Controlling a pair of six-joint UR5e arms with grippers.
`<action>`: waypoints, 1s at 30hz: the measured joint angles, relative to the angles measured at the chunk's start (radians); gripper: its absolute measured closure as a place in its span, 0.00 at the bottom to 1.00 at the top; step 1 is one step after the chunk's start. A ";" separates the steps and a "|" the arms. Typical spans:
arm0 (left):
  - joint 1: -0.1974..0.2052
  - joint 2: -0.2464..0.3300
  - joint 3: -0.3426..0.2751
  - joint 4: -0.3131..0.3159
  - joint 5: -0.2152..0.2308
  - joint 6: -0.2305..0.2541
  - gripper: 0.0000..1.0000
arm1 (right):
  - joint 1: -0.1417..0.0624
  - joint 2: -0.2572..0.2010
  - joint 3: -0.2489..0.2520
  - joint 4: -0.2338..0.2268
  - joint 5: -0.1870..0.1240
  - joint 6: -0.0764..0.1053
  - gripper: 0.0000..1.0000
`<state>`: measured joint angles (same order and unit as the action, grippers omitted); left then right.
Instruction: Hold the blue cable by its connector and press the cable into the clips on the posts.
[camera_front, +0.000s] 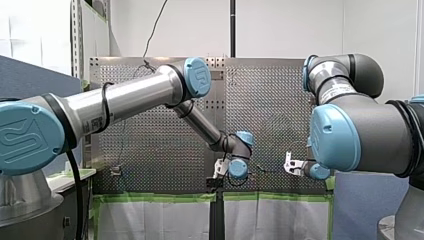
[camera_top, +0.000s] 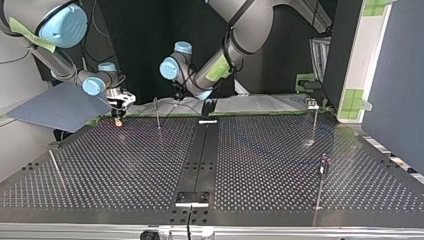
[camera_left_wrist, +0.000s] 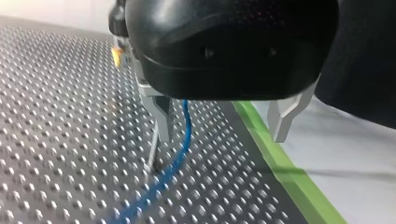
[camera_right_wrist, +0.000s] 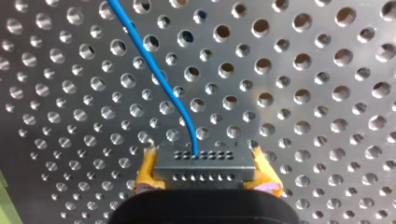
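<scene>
At the far edge of the table (camera_top: 260, 165) in the top view, my right gripper (camera_top: 119, 116) hangs near a post (camera_top: 157, 114). In the right wrist view its yellow pads (camera_right_wrist: 145, 175) clamp the grey connector (camera_right_wrist: 203, 163). The blue cable (camera_right_wrist: 156, 77) leaving it looks thin, probably limp, so the stiff connector is the right hold. In the left wrist view my left gripper (camera_left_wrist: 222, 135) stands wide, the cable between its fingers (camera_left_wrist: 163, 116).

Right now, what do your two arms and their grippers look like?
Both arms are grey metal tubes with light blue joint caps that bear a pale logo. A black cable runs along my left arm. My left gripper has a black body and pointed metal fingers. My right gripper has a black body and yellow pads.
</scene>
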<state>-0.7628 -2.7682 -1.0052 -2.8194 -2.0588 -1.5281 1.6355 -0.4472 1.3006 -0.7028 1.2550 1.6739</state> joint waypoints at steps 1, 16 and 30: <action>-0.003 0.000 0.005 0.000 -0.001 0.002 0.00 | 0.000 0.000 0.000 0.000 0.000 0.000 1.00; -0.070 -0.001 0.028 -0.002 -0.001 -0.002 0.00 | 0.002 0.000 0.000 0.000 0.000 0.000 1.00; -0.094 -0.010 0.042 0.022 -0.021 -0.029 0.00 | 0.001 0.000 0.000 0.000 0.001 0.000 1.00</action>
<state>-0.8567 -2.7786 -0.9629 -2.7973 -2.0798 -1.5573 1.6368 -0.4467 1.3009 -0.7028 1.2558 1.6739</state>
